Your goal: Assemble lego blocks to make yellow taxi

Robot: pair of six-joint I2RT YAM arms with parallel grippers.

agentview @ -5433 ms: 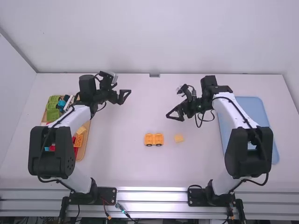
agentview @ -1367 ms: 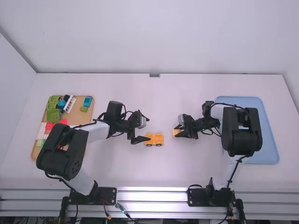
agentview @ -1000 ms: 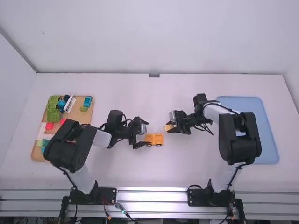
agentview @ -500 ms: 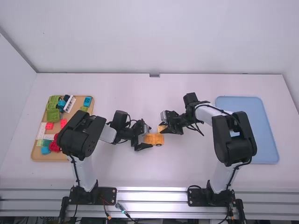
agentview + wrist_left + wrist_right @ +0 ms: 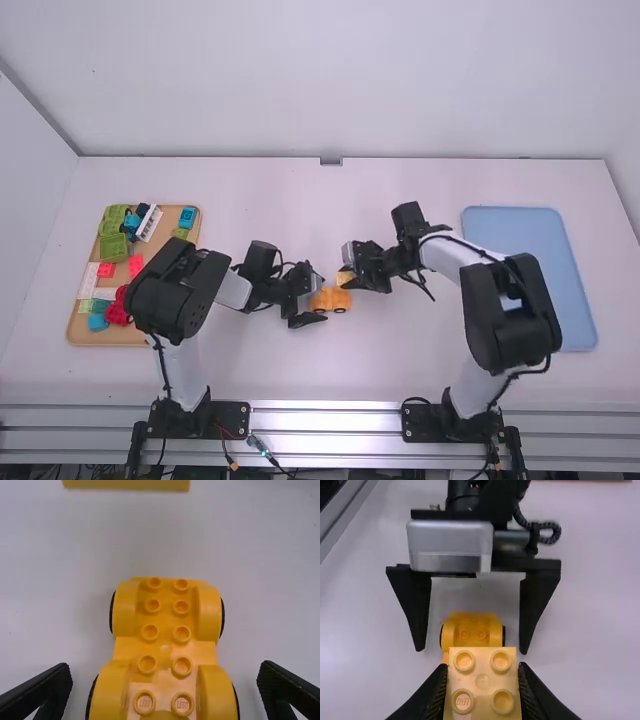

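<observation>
Tan tray (image 5: 110, 338) of spare blocks, well left of the wheeled base; green blocks (image 5: 114, 247) toward its far end. Next, my left gripper (image 5: 164, 672): open, one finger each side of the base, gap on both sides, so straddling, no grip. Wheeled base (image 5: 165, 647) sits between those fingers, upright on the table, studs up, long axis running roughly left to right, aimed at my right side. Left is the nearer hand to it. Pale yellow block (image 5: 481, 681) is just off the base's right end, slightly to the far side, studs up, apart from it. Right gripper (image 5: 482, 672) is clamped on that block, a finger on each flank. Move hinges on this: block has to come left along the base's long axis, over the studs, squared up before pressing. I'd close left first to brace the base, otherwise it could skid or tip. Main obstacle is left's own fingers and wrist crowding the base; right should stay on its end. Blue tray (image 5: 575, 300) well right of the base, past the right wrist, out of the way.
</observation>
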